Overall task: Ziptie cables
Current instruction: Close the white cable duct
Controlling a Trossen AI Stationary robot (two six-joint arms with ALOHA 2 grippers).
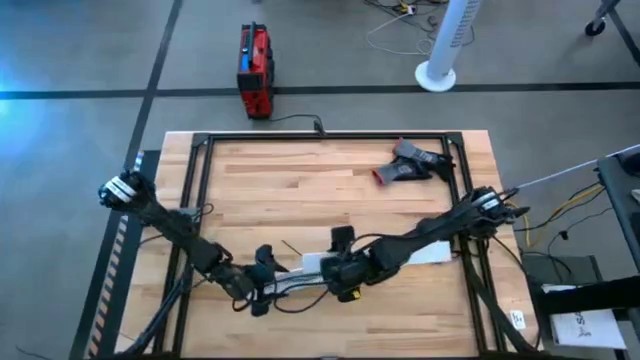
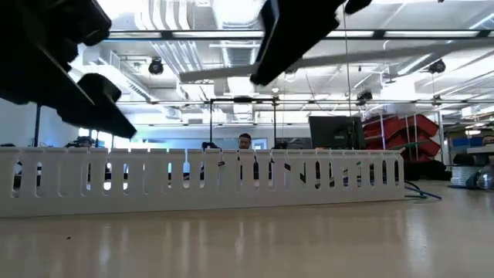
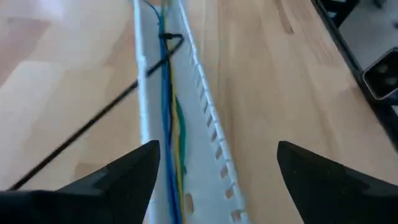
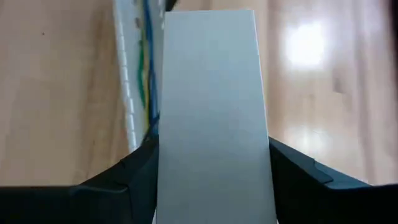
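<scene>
Thin blue, green and yellow cables [image 3: 169,124] lay in a slotted white plastic channel [image 3: 208,118], looped by a stiff black ziptie [image 3: 93,121]. The left gripper [image 3: 214,180] hung wide open over them; the right gripper [image 4: 211,180] clamped a flat white cover [image 4: 211,99].

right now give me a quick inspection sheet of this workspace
surface: wooden table, bare planks at the far side
job's things: cables lie along the inside of the white channel; ziptie looped around them, its tail slanting out over the wall
clutter: dark gloves with red cuff at far right
grippers: left end effector open over the channel; right end effector shut on white flat cover
surroundings: red case, white fan base on floor
</scene>
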